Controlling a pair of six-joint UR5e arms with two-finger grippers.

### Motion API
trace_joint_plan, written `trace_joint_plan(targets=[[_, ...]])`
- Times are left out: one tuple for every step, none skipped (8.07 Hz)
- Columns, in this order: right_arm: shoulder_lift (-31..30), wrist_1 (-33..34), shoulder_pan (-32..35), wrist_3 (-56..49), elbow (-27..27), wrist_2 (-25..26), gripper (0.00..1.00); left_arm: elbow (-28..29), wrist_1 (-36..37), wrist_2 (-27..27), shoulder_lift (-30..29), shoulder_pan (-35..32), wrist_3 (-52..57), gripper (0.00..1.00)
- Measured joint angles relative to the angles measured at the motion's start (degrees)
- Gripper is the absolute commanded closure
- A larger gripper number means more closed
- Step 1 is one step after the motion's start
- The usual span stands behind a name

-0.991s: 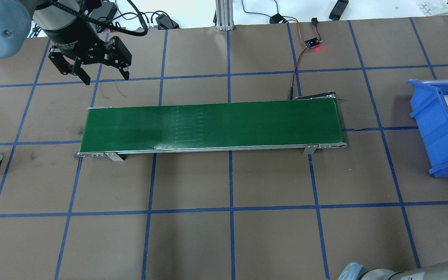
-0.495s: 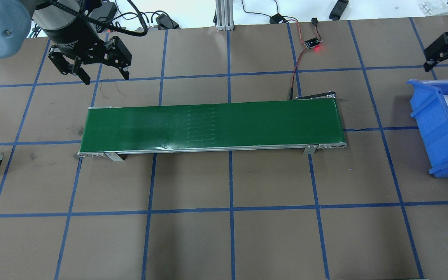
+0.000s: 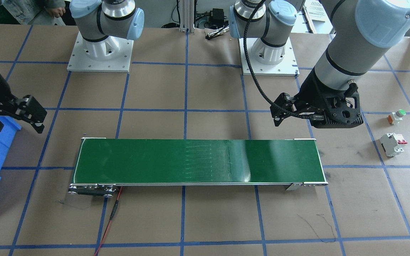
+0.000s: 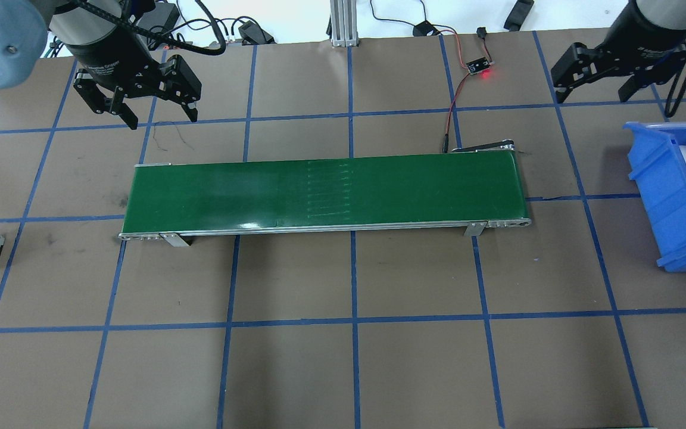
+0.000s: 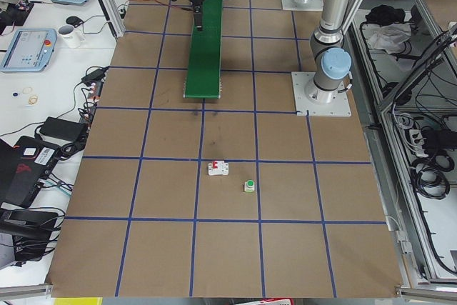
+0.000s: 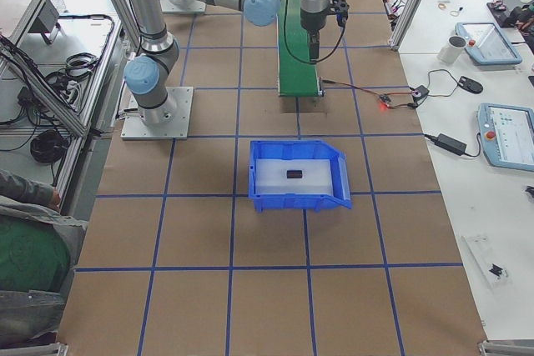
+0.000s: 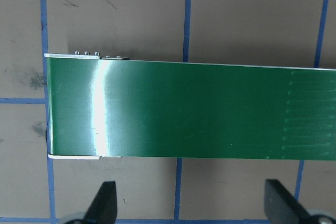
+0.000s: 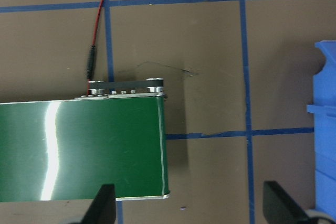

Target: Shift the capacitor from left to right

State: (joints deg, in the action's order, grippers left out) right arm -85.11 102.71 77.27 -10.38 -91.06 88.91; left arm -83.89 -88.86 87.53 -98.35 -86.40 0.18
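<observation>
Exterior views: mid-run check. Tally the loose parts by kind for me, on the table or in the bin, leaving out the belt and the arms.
capacitor: 1, a small dark part lying in the blue bin
circuit breaker: 1, white with red switches, on the table
push button: 1, green-capped, beside the breaker
Total: 3

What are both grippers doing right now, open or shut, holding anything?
Left gripper: open, empty.
Right gripper: open, empty.
</observation>
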Motion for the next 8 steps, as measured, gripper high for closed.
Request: trace_joint_plan(targets=[[-0.1, 0.1, 2.8, 3.2, 0.0, 0.0, 0.00, 0.0, 0.0, 0.0, 0.0, 0.0, 0.0, 0.00], [-0.1, 0.1, 5.3, 6.4, 0.0, 0.0, 0.00, 0.0, 0.0, 0.0, 0.0, 0.0, 0.0, 0.00], [-0.1, 0.1, 7.3, 9.6, 0.1, -0.1, 0.00, 0.0, 0.0, 0.0, 0.1, 0.0, 0.0, 0.00], [-0.1, 0.1, 8.6, 11.6, 0.0, -0.1, 0.00, 0.0, 0.0, 0.0, 0.1, 0.0, 0.0, 0.00], [0.0, 0.1, 9.5, 12.6, 0.1, -0.1, 0.00, 0.0, 0.0, 0.0, 0.1, 0.0, 0.0, 0.00], [-0.1, 0.1, 9.9, 12.9, 0.0, -0.1, 0.00, 0.0, 0.0, 0.1, 0.0, 0.0, 0.0, 0.00], [-0.1, 0.2, 10.2, 13.0, 0.0, -0.1, 0.00, 0.0, 0.0, 0.1, 0.0, 0.0, 0.0, 0.00], [0.0, 0.2, 10.4, 13.1, 0.0, -0.1, 0.00, 0.0, 0.0, 0.1, 0.0, 0.0, 0.0, 0.00]])
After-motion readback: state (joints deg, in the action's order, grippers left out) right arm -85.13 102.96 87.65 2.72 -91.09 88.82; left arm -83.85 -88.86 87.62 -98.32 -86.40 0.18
